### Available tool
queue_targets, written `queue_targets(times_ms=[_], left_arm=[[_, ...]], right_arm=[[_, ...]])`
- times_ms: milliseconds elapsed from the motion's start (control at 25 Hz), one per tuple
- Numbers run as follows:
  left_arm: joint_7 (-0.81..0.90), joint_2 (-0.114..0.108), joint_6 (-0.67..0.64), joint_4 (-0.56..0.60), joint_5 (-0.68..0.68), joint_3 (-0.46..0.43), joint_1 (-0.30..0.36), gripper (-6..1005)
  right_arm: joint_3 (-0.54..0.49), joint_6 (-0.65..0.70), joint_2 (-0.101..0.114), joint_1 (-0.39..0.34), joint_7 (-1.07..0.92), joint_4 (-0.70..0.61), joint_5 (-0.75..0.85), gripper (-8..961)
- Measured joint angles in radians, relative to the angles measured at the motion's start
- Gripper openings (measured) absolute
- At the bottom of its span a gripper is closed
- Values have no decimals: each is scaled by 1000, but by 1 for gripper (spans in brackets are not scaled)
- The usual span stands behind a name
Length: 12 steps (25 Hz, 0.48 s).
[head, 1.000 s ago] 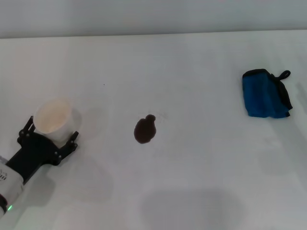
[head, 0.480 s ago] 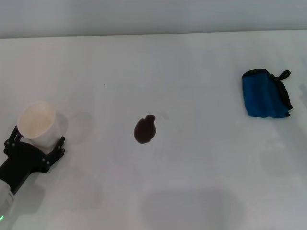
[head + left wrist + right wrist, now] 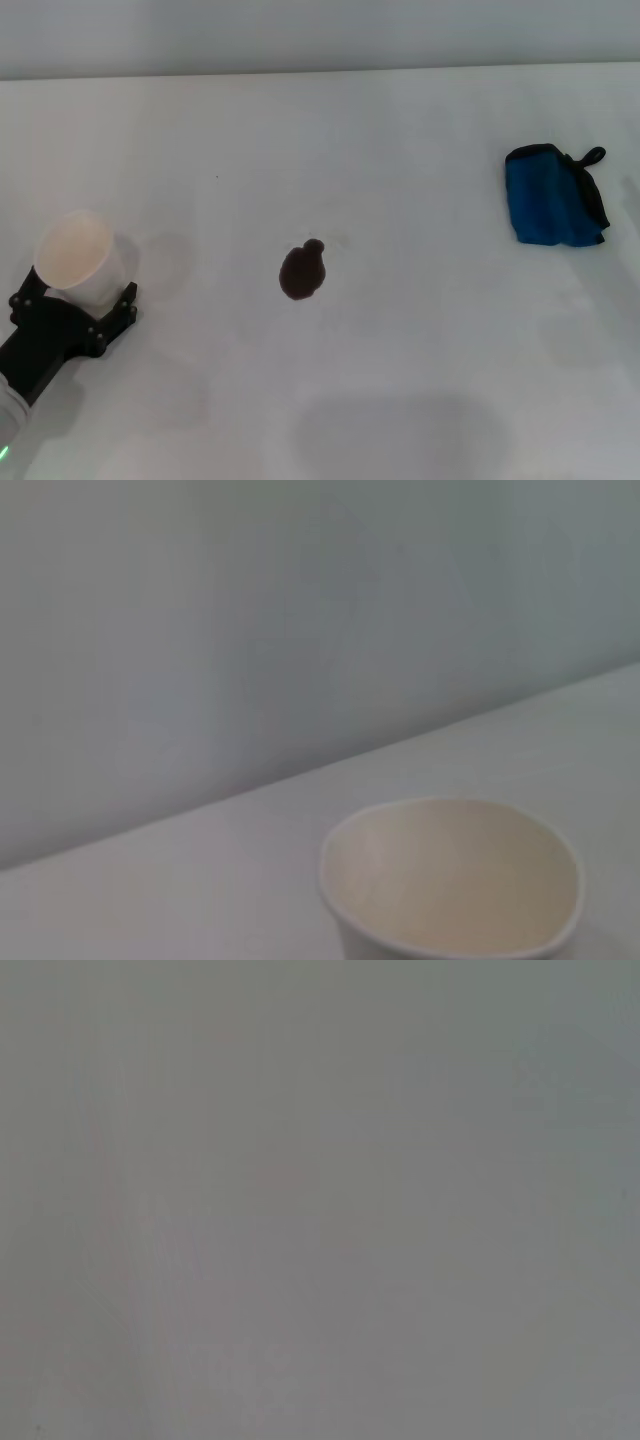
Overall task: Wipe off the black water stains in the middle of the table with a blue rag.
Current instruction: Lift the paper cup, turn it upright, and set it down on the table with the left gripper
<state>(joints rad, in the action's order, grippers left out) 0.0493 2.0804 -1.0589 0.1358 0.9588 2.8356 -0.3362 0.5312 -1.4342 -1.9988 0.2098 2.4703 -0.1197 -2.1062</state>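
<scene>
One stain (image 3: 302,272) sits unwiped mid-table (image 3: 420,360), the rag (image 3: 553,196) well off to its right and untouched, while my left gripper (image 3: 72,305) has its open fingers around a cup (image 3: 76,258) far left, so I judge fetching the rag comes next.

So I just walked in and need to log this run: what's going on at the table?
The left gripper is at a white paper cup upright at the left edge of the table, its fingers open around the cup. A dark stain sits mid-table, not yet wiped. The blue rag lies untouched at the far right. The right arm is not in view.
</scene>
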Motion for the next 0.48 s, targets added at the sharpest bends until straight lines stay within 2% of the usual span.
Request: queue_targets(times_ms=[480], left_arm=[[136, -2, 5, -4, -4, 4, -23, 880]], right_arm=[[8, 4, 6, 9, 4, -1, 0, 652]])
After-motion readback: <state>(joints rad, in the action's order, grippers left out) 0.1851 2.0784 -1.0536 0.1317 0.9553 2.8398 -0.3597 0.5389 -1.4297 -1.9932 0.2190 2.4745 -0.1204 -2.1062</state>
